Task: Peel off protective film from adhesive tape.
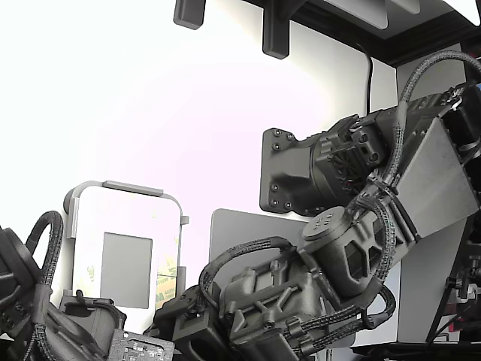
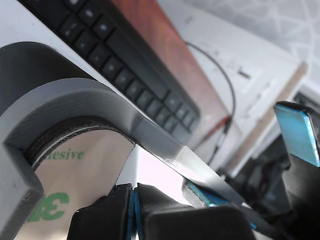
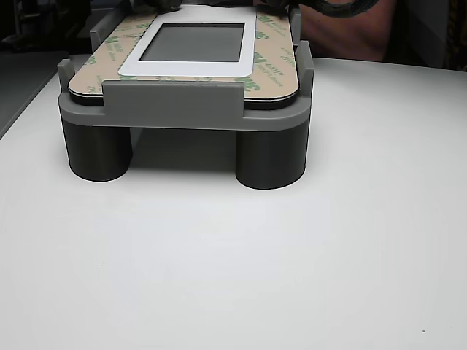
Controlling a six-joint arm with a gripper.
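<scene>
The tool (image 2: 134, 212) has its blue-padded fingers pressed together at the film (image 2: 75, 175) edge — whether film lies between them I cannot tell. The film faces the tape atop a grey holder (image 3: 175, 109) on the white surface (image 3: 233, 277); at 12 o'clock, a keyboard (image 2: 125, 60).

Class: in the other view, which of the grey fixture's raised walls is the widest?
The front wall, nearest the camera. It is one long bar across the fixture, whereas the side tabs are short posts.
</scene>
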